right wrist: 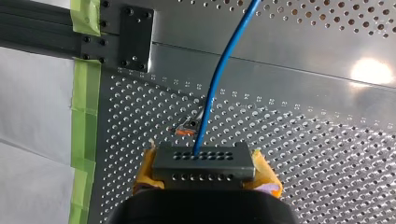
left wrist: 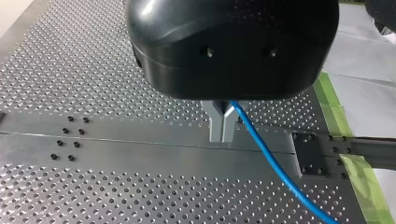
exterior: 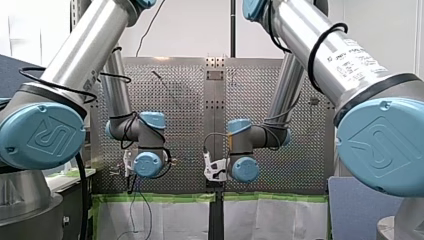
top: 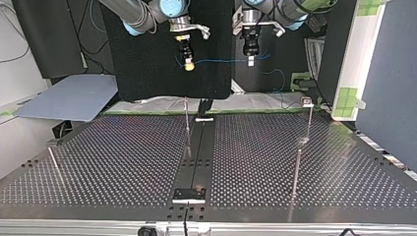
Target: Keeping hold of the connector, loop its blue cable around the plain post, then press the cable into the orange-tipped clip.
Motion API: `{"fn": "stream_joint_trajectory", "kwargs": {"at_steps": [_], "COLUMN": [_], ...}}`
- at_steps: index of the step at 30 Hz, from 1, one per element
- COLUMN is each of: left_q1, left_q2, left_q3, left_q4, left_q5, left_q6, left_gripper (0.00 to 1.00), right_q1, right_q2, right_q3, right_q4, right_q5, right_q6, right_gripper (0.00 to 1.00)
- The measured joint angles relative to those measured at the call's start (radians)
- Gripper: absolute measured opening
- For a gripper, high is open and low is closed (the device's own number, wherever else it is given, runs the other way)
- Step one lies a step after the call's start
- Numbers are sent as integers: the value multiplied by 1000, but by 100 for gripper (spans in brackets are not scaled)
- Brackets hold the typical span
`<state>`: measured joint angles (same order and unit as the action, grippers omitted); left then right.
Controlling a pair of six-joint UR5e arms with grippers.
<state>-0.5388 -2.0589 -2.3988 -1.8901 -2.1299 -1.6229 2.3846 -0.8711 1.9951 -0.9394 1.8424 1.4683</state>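
One clip (right wrist: pixel 186 128) partly hidden behind blue cable (right wrist: pixel 224 60) leaving connector (right wrist: pixel 204 162).

A white wall (exterior: pixel 190 30) fills the upper middle of the front view, with a thin black pole (exterior: pixel 233 27) running down it at top centre. Below it spreads the perforated metal table (exterior: pixel 175 100). Green tape (exterior: pixel 160 197) trims the table's lower edge in the frame, and white sheeting (exterior: pixel 170 220) lies under that. A blue-grey panel (exterior: pixel 352 210) stands at lower right. In the top view a black cloth (top: pixel 142 64) hangs at upper centre. A grey-blue board (top: pixel 69 101) lies at the left and a pale wall (top: pixel 10 64) shows at the far left. A dark partition (top: pixel 388 83) beside a white, green-taped upright (top: pixel 351 49) fills the right. In the right wrist view a bright spot of light (right wrist: pixel 371 72) glares off the table's metal.
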Motion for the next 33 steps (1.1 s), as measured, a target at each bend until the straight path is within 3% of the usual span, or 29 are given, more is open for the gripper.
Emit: {"fn": "stream_joint_trajectory", "kwargs": {"at_steps": [28, 29, 33], "left_q1": [0, 0, 1], "left_q2": [0, 0, 16], "left_q3": [0, 0, 1], "left_q4": [0, 0, -16], "left_q5": [0, 0, 10], "left_q6": [0, 0, 12], "left_gripper": [2, 2, 2], "right_q1": [0, 0, 2], "right_q2": [2, 2, -9], "right_q3": [0, 0, 9], "right_q4": [0, 0, 12], "right_q5": [0, 0, 11], "right_q6": [0, 0, 11], "right_gripper": [0, 8, 8]}}
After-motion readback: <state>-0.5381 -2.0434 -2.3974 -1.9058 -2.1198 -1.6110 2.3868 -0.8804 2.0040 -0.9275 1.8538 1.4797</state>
